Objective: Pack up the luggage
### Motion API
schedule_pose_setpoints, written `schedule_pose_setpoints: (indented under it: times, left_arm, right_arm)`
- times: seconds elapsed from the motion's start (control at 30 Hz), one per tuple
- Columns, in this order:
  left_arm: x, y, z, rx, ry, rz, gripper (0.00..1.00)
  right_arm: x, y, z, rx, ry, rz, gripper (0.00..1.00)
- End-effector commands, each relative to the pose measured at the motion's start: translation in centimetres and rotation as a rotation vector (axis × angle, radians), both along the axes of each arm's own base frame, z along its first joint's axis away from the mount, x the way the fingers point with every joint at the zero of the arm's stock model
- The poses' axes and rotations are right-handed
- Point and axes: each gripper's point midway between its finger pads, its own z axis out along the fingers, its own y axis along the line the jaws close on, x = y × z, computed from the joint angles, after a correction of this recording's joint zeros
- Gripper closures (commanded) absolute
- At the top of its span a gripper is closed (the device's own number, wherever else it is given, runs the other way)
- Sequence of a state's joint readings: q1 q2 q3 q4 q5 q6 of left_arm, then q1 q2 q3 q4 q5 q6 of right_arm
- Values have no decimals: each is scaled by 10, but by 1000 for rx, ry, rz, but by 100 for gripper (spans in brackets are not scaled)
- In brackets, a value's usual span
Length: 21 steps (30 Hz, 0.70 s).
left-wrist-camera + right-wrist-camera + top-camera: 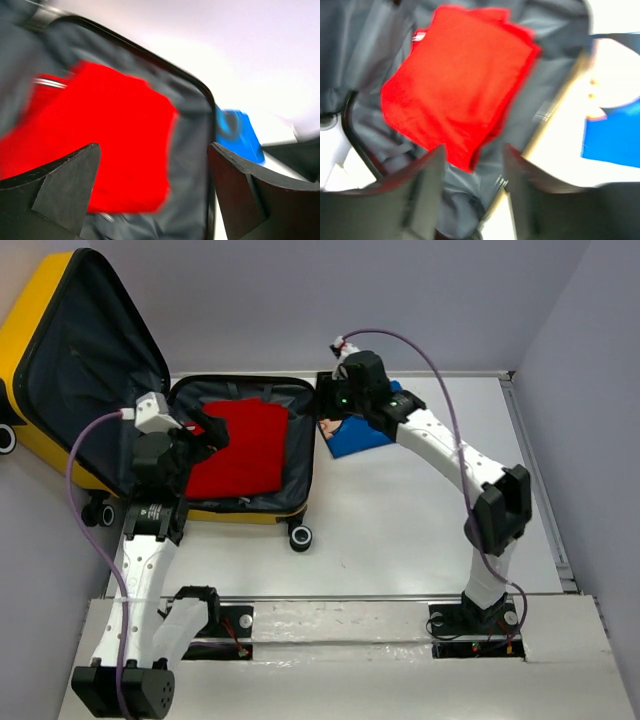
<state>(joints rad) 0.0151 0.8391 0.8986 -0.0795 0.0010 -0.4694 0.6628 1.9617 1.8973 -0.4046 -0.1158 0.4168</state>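
The yellow suitcase (40,330) lies open on the table with its lid propped up at the left and its dark grey lining (95,370) showing. A folded red garment (240,445) lies in its base; it also shows in the left wrist view (110,125) and the right wrist view (460,85). A blue picture book lies on the table just right of the suitcase rim. My left gripper (212,432) hovers open and empty over the red garment's left side (152,150). My right gripper (330,410) is partly open and empty above the suitcase's right rim (474,150).
A black suitcase wheel (301,537) sticks out at the near right corner. Grey walls close in the back and both sides. A raised table edge (535,470) runs along the right. White tabletop (420,520) lies right of the suitcase.
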Motion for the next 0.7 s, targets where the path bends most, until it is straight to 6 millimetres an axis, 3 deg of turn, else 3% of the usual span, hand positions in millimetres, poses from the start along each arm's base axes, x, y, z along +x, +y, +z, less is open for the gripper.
schedule_pose_setpoints:
  times: [0.0,0.03,0.17,0.2,0.23,0.27,0.37,0.57,0.67]
  left_arm:
    - [-7,-56,-2,76,-38,-225,1]
    - [-9,-66,-2,88,-44,-274,1]
    - [-16,-89,-4,104,-53,-386,6]
    - [-16,-90,-4,105,-52,-394,7]
    - [-17,-91,-3,107,-58,-399,12]
    - [-18,-94,-3,104,-58,-414,14]
    - [-21,-100,2,98,-85,-450,18]
    - [-24,-106,4,93,-93,-488,19]
    - [-25,-107,5,92,-98,-494,19]
  right_arm:
    - [31,-97,-22,-147,-29,-236,58]
    - [41,-131,-46,-191,14,-324,77]
    - [60,-207,-91,-269,99,-531,88]
    - [63,-218,-96,-278,109,-563,86]
    - [69,-234,-106,-296,126,-611,65]
    - [72,-242,-112,-308,135,-636,53]
    - [84,-273,-131,-328,175,-722,29]
    - [97,-308,-169,-245,297,-848,27]
    - [105,-305,-183,-197,337,-857,28]
